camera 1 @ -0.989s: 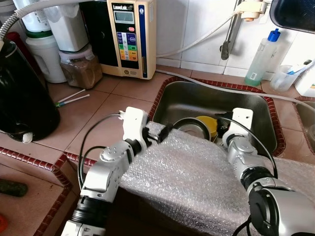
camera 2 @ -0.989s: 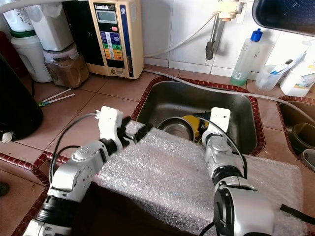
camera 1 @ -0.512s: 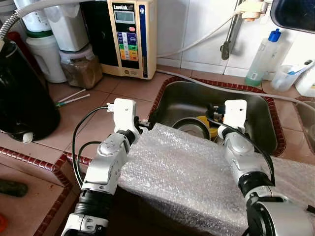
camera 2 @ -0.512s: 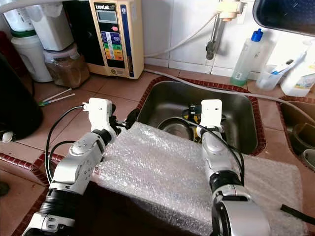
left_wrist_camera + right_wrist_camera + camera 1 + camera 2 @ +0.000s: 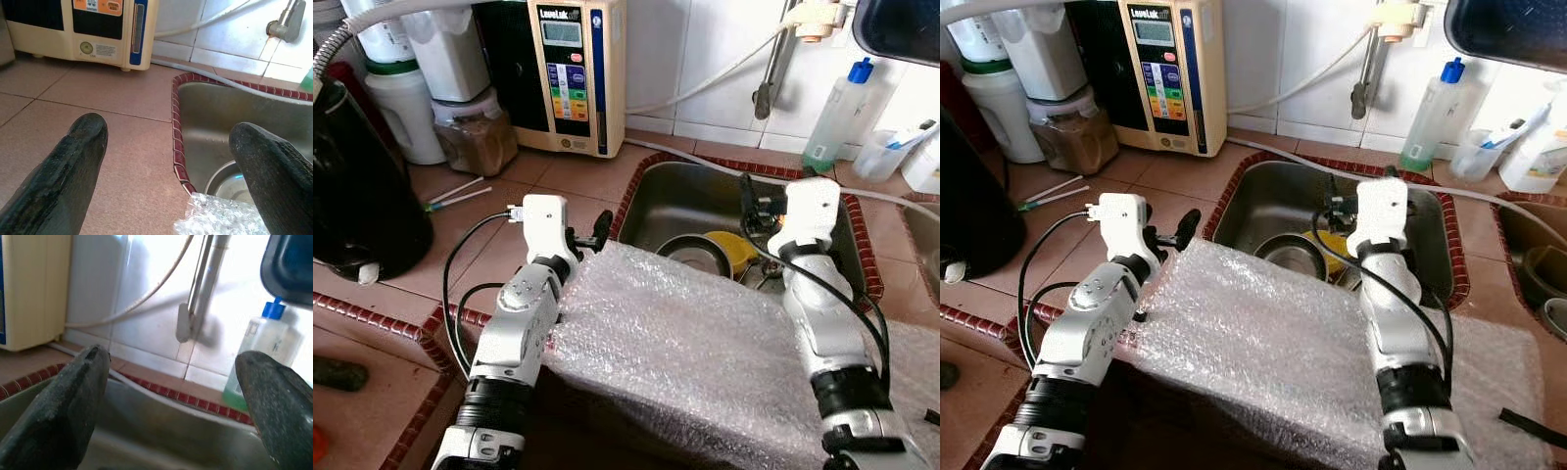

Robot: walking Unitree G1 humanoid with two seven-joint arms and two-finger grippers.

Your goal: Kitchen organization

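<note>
A large sheet of bubble wrap (image 5: 705, 343) lies draped over the near edge of the steel sink (image 5: 705, 201), covering the tiled tabletop (image 5: 509, 225) in front of it and hanging toward the robot. Both silver arms reach forward over and beside the wrap. The left arm is bent up at the elbow, its left claw (image 5: 587, 231) raised just over the sink's near left corner, fingers spread wide and holding nothing; one fingertip (image 5: 85, 132) hovers over the tiles, and a corner of the wrap lies just below the claw. The right arm stretches higher and farther, its right claw (image 5: 756, 201) poised over the sink basin, fingers (image 5: 83, 382) also wide apart and empty, pointing toward the sink's back wall. A metal bowl (image 5: 690, 257) and something yellow (image 5: 732, 250) sit in the sink beside the wrap's far edge.
</note>
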